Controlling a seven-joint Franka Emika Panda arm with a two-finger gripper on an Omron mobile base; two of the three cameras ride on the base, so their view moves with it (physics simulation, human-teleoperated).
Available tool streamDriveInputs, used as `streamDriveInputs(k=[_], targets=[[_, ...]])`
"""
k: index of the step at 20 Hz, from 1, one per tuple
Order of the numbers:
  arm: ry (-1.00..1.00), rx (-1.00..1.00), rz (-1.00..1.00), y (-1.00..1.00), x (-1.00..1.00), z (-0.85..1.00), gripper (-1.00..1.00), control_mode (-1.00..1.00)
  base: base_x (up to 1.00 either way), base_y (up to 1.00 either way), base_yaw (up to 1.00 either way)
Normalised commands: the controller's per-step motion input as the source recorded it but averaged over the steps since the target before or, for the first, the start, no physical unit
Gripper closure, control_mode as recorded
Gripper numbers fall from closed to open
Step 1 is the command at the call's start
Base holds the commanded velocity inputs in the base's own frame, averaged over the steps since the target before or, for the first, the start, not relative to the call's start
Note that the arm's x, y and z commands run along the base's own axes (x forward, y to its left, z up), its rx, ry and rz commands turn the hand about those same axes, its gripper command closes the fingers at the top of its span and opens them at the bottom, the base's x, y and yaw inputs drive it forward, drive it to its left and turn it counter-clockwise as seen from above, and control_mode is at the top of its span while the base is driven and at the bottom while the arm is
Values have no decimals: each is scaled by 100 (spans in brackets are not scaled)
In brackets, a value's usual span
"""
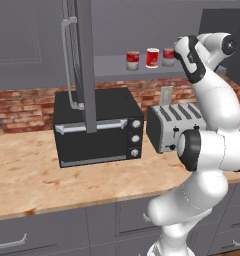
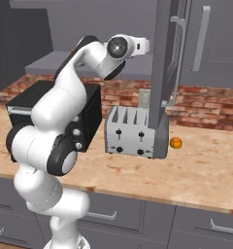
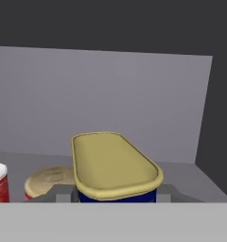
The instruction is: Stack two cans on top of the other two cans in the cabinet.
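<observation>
end effector (image 3: 116, 197) gripping dark-blue can (image 3: 116, 195) by its sides, red can (image 3: 43, 182) close left, shelf (image 3: 191, 177) bare to right

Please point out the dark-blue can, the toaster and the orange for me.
dark-blue can (image 3: 116, 194): hand view, blue side wall.
toaster (image 2: 133, 132): right base view, front face.
orange (image 2: 175, 143): right base view, middle.

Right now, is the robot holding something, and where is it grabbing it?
Yes. The tool is shut on the squat dark-blue can with a yellow top, gripping its two opposite sides high up, just below the yellow rim.
</observation>
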Motion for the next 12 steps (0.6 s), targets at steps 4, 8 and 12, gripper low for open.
streamDriveInputs(k=[4, 8, 12], targets=[[0, 0, 0, 1, 0, 0, 100, -100, 0, 0, 0], [0, 1, 0, 3, 0, 6, 100, -100, 0, 0, 0], [0, 1, 0, 4, 11, 7, 100, -100, 0, 0, 0]])
